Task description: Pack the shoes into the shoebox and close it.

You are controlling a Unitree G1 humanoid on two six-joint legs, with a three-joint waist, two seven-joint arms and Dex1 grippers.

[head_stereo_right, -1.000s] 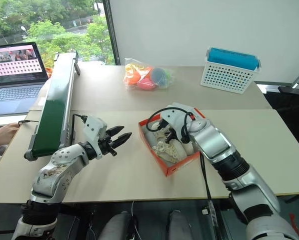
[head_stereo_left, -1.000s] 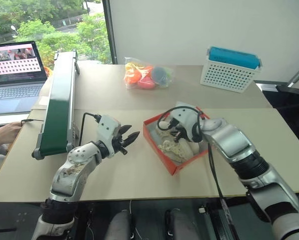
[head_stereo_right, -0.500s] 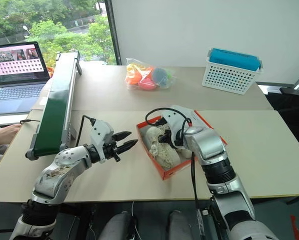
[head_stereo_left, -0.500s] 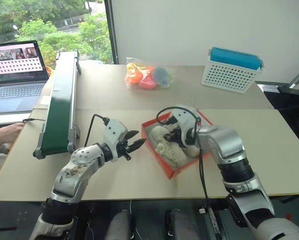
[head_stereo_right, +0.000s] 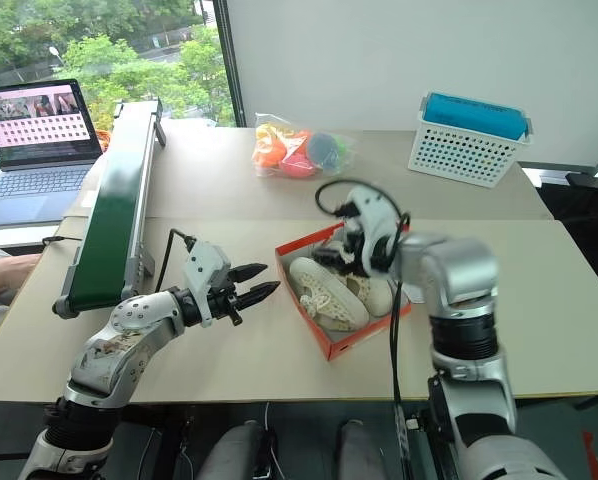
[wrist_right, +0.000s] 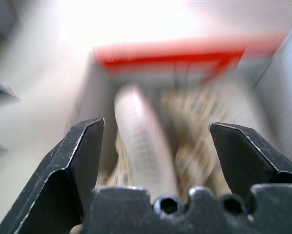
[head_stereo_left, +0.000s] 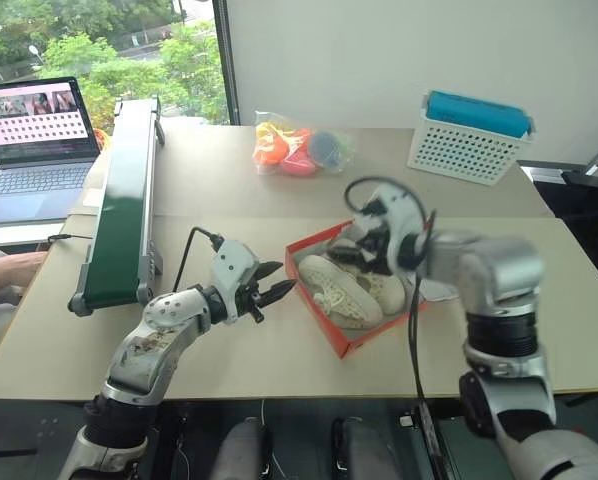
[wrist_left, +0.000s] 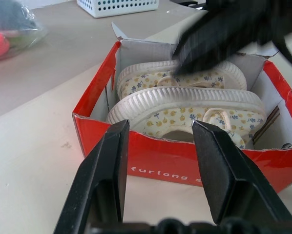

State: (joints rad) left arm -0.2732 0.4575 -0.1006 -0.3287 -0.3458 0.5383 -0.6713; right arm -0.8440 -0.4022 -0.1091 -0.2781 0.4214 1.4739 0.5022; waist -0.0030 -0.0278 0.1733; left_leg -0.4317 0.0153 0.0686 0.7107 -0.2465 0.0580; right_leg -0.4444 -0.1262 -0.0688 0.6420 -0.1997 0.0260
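The red-orange shoebox [head_stereo_left: 331, 330] stands open on the table. Both cream shoes lie in it side by side, one [head_stereo_left: 337, 289] nearer my left arm and the other [head_stereo_left: 387, 288] beside it. Their ribbed soles and small flower print face the left wrist view, where one shoe [wrist_left: 185, 100] lies behind the box's red front wall [wrist_left: 151, 158]. My right gripper [head_stereo_left: 364, 240] hovers just above the box's far end, open wide and empty, with the blurred shoes [wrist_right: 146, 141] under it. My left gripper [head_stereo_left: 279, 287] is level beside the box's left wall, open, holding nothing. My right arm hides the lid.
A green conveyor [head_stereo_left: 119, 200] runs along the left. A laptop [head_stereo_left: 34, 130] sits beyond it, and a person's hand [head_stereo_right: 4, 268] rests at the table's left edge. At the back are a clear bag of coloured toys [head_stereo_left: 299, 150] and a white perforated basket [head_stereo_left: 466, 140].
My right gripper has opened, let go of a shoe and risen out of the box. The shoe now lies flat inside. My left gripper stays beside the box.
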